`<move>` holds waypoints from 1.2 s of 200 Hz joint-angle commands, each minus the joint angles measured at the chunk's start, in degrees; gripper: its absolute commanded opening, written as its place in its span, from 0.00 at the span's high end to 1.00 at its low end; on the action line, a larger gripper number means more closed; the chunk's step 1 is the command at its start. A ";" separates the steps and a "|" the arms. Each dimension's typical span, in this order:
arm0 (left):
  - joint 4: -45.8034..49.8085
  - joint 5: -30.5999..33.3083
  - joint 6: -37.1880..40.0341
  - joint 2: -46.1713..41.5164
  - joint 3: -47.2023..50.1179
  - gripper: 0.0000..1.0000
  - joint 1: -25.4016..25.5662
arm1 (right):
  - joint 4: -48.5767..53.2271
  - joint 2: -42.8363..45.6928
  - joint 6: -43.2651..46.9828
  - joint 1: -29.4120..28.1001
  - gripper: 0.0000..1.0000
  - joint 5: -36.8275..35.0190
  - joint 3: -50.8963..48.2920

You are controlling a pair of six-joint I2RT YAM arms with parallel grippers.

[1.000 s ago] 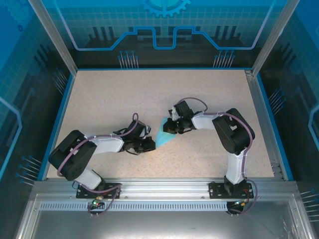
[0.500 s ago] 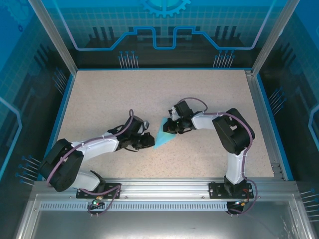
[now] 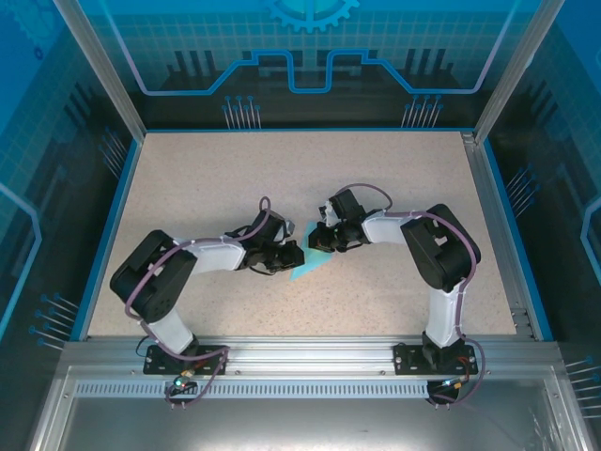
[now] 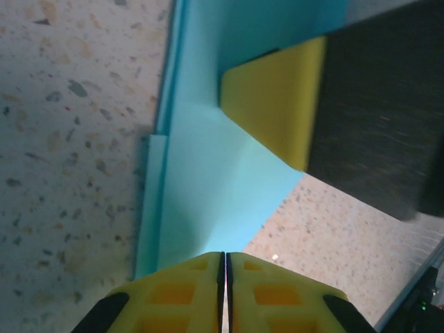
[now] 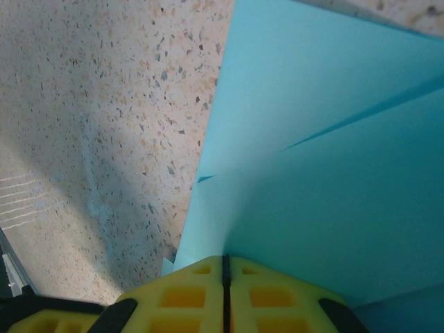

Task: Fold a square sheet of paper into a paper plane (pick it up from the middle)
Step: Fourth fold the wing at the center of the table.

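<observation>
Left hand (image 3: 295,256) moves over and right hand (image 3: 318,245) pinches paper plane (image 3: 304,267), tip near-left.

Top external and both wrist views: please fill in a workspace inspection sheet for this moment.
Surface: speckled beige tabletop, flat and dry-looking.
Job's things: thin light-blue paper sheet, partly folded with creased layers, lying mid-table between the two arms.
Clutter: nothing seen.
Grippers: left pincer shut, moving over the sheet at the left; right pincer shut on it from the right.
Cables: purple cable loops run along both arms.
Surroundings: blue patterned enclosure walls; aluminium frame rail at the near edge.
</observation>
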State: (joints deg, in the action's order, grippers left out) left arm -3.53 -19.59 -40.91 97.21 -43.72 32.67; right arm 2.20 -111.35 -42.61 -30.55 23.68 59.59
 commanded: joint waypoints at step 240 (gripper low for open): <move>0.37 3.80 -0.23 1.64 6.81 0.93 -0.75 | 2.02 -2.78 4.69 8.05 0.90 -2.70 2.40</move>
State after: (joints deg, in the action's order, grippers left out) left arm -10.07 -18.65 -41.93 98.19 -39.94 32.36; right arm 2.55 -111.55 -40.80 -26.06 23.42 60.14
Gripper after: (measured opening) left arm 0.074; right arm 0.099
